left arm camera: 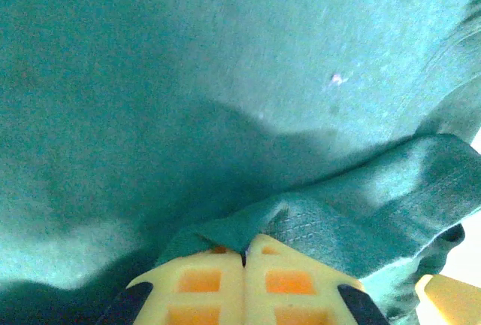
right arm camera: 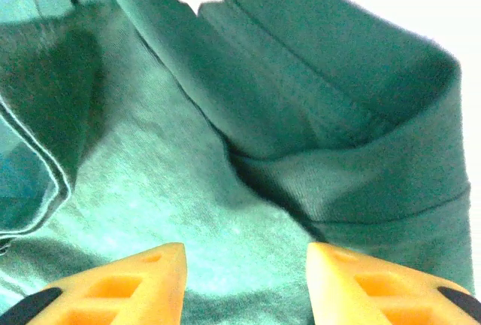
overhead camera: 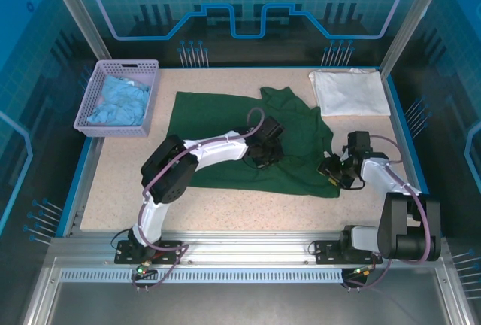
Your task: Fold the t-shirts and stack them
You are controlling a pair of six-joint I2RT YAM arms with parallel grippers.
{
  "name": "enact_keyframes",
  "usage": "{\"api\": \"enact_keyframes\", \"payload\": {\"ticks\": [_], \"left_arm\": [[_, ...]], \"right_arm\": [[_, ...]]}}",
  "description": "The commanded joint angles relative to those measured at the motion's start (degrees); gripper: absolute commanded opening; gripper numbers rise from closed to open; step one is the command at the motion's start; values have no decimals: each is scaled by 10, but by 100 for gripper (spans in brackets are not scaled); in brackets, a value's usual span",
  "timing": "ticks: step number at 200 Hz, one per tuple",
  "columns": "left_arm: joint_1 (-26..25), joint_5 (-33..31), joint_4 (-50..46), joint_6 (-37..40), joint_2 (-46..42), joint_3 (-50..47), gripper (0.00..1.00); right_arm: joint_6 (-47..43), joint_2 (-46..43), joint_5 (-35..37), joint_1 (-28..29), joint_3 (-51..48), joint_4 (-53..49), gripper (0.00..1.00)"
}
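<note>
Dark green t-shirt: the dark green t-shirt (overhead camera: pixel 207 118) lies across the middle of the table (overhead camera: pixel 120 182), its left part fairly flat and its right part rumpled, with folds bunched toward the far right.
White t-shirt: the white t-shirt (overhead camera: pixel 349 92) sits folded flat in the far right corner, just beside the green one's rumpled edge; whether the two touch cannot be told.
Left gripper: the left gripper (overhead camera: pixel 263 152) is down on the centre of the green shirt, arm stretched out over the cloth.
Left grip, close up: in the left wrist view the left gripper (left arm camera: pixel 244 253) has its yellow fingers (left arm camera: pixel 199 283) pressed together, and a ridge of green cloth rises right at their tips. It is a narrow pinch on the shirt.
Right gripper: the right gripper (overhead camera: pixel 334 171) is at the near right corner of the green shirt, low over the fabric.
Right grip, close up: in the right wrist view the right gripper (right arm camera: pixel 244 265) stands with its jaws apart, fingers (right arm camera: pixel 146 280) well separated and green cloth lying flat between them. Nothing is clamped.
Ahead of the right fingers: a thick fold with a stitched hem crosses the cloth, and pale table shows beyond it.
Basket: a lavender basket (overhead camera: pixel 128 65) stands at the far left, well apart from both shirts.
Basket contents: a crumpled light blue cloth (overhead camera: pixel 116 103) lies inside.
</note>
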Motion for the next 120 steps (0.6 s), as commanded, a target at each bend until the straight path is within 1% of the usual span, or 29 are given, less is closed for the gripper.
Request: {"api": "enact_keyframes", "payload": {"ticks": [1, 6, 18, 32, 49, 58, 64, 68, 81, 91, 99, 120], "left_arm": [[14, 10, -18, 29, 19, 25, 21], [16, 11, -21, 31, 20, 28, 23], [17, 11, -21, 29, 18, 25, 24], [19, 9, -10, 16, 9, 8, 29], [24, 0, 9, 1, -10, -19, 30], [29, -6, 14, -2, -21, -32, 37], [32, -9, 15, -2, -29, -38, 47], [33, -11, 14, 0, -35, -41, 50], [38, -23, 12, 12, -56, -52, 50], [41, -39, 4, 24, -76, -60, 55], [44, -47, 1, 34, -92, -71, 57], [57, -67, -6, 49, -147, -115, 58]], "right_arm": [[5, 9, 18, -15, 35, -33, 48], [7, 12, 19, -17, 39, -36, 48], [11, 20, 22, -20, 50, -40, 49], [15, 30, 20, -21, 64, -42, 49], [20, 46, 15, -19, 85, -45, 48], [19, 57, 10, -17, 96, -48, 46], [17, 66, 8, -14, 105, -51, 45], [14, 71, 8, -12, 112, -56, 44], [10, 83, 11, -4, 128, -64, 42], [10, 87, 10, 2, 131, -64, 41], [10, 90, 8, 8, 131, -65, 41], [9, 98, 1, 44, 158, -76, 39]]}}
